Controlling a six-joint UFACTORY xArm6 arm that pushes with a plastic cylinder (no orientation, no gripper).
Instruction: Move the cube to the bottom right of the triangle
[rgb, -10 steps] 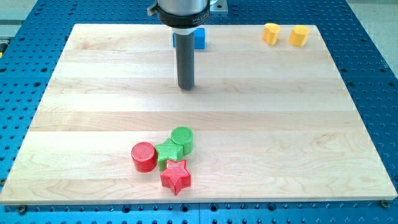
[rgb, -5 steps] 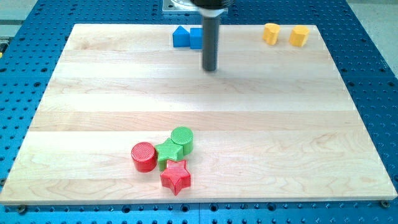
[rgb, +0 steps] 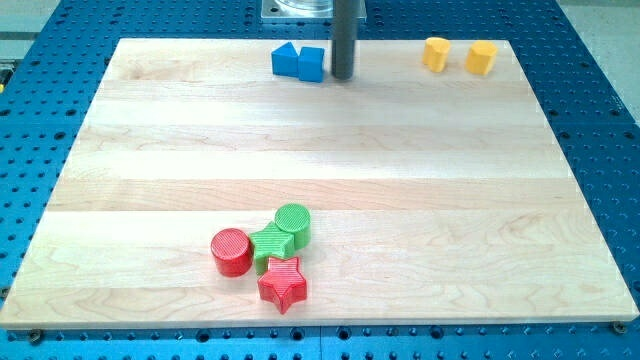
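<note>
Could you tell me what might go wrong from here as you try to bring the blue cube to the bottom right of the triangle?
My tip sits just right of the blue cube, which touches the blue triangle. Pushing left from here would likely shove both blocks together rather than separate them. Both also lie near the board's top edge, so a stray nudge could slide one off.

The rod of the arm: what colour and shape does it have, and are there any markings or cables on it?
My rod is a plain, straight, dark grey cylinder, ending in my tip. No markings or cables show on it. Its upper end meets a lighter metal mount at the view's top, mostly cut off.
</note>
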